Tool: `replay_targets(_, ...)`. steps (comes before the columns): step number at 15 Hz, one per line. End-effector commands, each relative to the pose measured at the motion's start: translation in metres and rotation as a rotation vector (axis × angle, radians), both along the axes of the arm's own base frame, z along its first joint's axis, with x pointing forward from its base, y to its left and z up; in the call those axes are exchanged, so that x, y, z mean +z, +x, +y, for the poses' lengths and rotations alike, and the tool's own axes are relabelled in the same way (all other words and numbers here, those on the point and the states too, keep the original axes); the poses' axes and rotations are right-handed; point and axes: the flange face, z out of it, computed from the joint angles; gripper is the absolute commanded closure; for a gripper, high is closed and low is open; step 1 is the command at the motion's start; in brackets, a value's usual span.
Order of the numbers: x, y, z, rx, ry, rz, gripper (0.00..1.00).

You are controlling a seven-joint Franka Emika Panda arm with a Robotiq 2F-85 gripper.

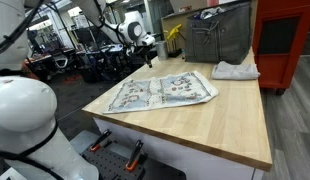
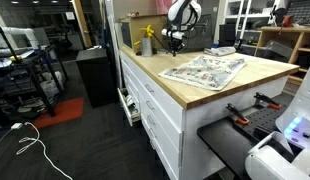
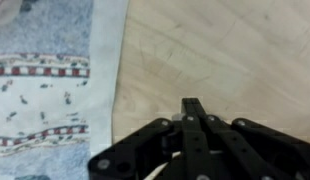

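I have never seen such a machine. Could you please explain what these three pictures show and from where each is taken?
This is one robot arm with a two-finger gripper at its end. Two pictures come from cameras standing outside the robot; they look at the same wooden table from different places. The third comes from a camera on the wrist, looking down past the gripper. A flat patterned cloth lies on the table; in the wrist view it shows at the picture's left. A folded light-grey cloth lies near a table corner. The gripper is shut and holds nothing; it is above bare wood beside the patterned cloth.
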Motion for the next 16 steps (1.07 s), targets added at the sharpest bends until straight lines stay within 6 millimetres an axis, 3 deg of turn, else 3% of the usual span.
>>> replay_targets(1, -0.009, 0.008, -0.058, -0.166, -0.043, 0.019, 1.00)
replay_targets(4, -0.028, 0.008, -0.115, -0.295, -0.072, 0.044, 1.00)
replay_targets(8, -0.040, 0.008, -0.169, -0.435, -0.086, 0.057, 1.00)
replay_targets(12, -0.037, 0.014, -0.189, -0.512, -0.089, 0.038, 1.00)
replay_targets(16, -0.061, 0.018, -0.191, -0.550, -0.127, 0.046, 1.00)
